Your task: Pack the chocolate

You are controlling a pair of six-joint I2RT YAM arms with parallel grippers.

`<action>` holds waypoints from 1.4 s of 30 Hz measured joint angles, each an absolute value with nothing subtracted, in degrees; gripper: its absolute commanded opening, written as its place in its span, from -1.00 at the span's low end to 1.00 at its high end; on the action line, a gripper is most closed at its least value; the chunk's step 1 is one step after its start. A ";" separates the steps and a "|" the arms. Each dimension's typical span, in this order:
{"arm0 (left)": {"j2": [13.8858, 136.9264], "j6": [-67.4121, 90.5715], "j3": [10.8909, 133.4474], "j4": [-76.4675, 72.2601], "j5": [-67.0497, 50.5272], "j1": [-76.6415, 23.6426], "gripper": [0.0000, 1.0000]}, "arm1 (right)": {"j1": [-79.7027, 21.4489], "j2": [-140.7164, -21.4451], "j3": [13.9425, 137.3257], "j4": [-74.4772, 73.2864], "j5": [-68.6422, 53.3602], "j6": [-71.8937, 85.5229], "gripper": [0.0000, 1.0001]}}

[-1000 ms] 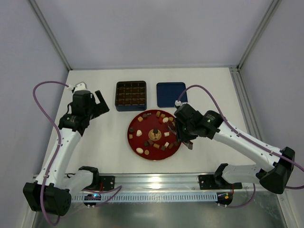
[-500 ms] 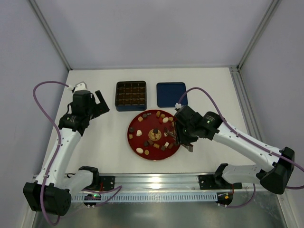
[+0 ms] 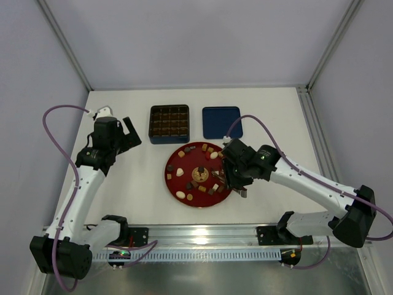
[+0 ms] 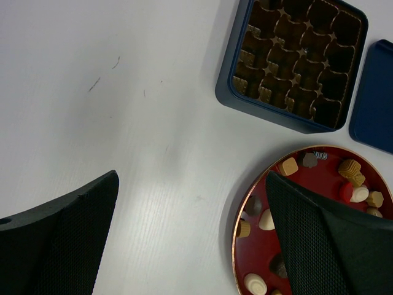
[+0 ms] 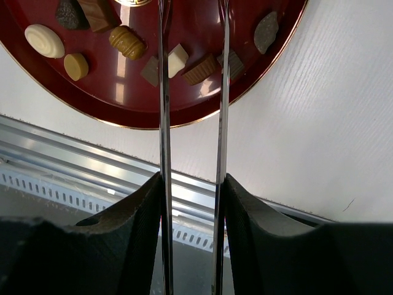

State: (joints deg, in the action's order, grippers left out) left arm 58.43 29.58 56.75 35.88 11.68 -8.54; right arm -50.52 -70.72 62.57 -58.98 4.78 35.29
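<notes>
Several chocolate pieces point(image 3: 180, 173), dark, light brown and cream, lie spread on the red plate point(image 3: 169, 174). The dark blue tin with a grid point(image 3: 169, 123) stands behind the plate. My right gripper point(image 3: 230, 178) is over the plate's right edge, shut on metal tongs point(image 5: 164, 123). The two blades run up over the plate point(image 5: 123, 92) between pieces point(image 5: 128, 42), and their tips are out of view. My left gripper point(image 3: 129, 136) is open and empty above bare table, left of the tin. Its view shows the tin point(image 4: 295, 58) and the plate's rim point(image 4: 236, 227).
The tin's flat blue lid point(image 3: 221, 121) lies right of the tin and also shows in the left wrist view point(image 4: 374, 98). A metal rail point(image 3: 202, 233) runs along the table's near edge. Enclosure walls stand at the back and on both sides.
My right gripper with the tongs has shifted a little to the left, further over the plate's right side. The left arm has not moved.
</notes>
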 measured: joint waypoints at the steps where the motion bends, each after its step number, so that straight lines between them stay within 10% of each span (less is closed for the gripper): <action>1: 58.43 29.58 56.75 35.88 11.70 -8.54 0.99 | -50.52 -70.94 62.50 -58.76 4.78 35.29 -0.10; 24: 58.43 29.58 56.73 35.88 11.68 -8.54 0.99 | -50.89 -74.52 64.20 -58.63 6.81 34.87 -0.44; 42: 58.52 29.58 56.73 35.86 11.14 -8.51 0.99 | -46.00 -91.90 94.08 -51.72 10.74 22.76 -0.45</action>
